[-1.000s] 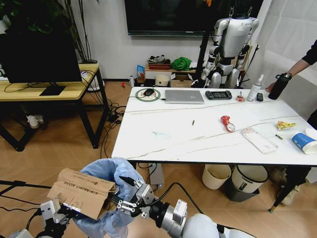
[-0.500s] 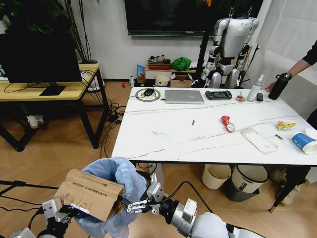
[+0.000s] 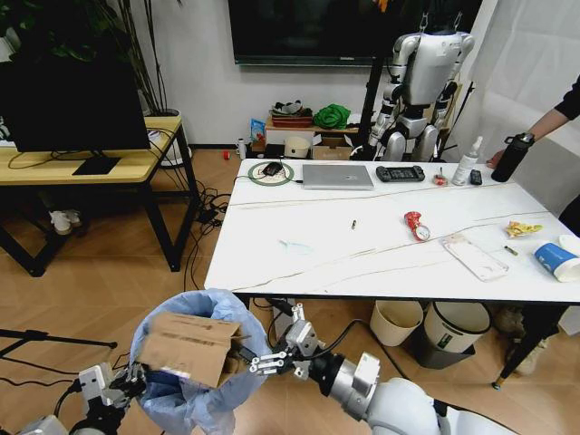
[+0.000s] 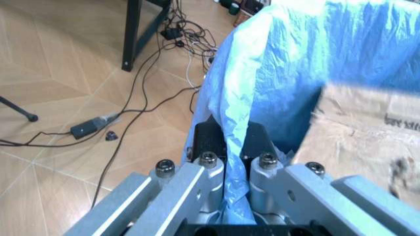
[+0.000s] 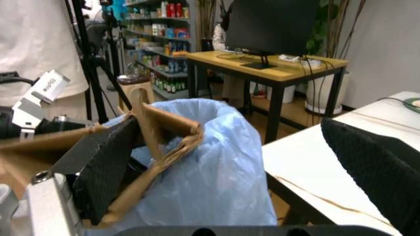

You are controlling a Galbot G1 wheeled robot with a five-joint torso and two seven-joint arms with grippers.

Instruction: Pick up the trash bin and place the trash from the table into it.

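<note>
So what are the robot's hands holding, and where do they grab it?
The left gripper pinches the trash bin by the blue bag at its rim. The right gripper is open beside the cardboard and holds nothing.

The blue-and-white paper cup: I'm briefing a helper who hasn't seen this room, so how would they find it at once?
Start at the white marble-look table and follow its near edge toward the robot's right end. There the blue-and-white paper cup lies on its side at the corner, past the clear plastic sheet. Unlike the yellow wrapper nearby, it is a rounded blue cup with a white rim.
</note>
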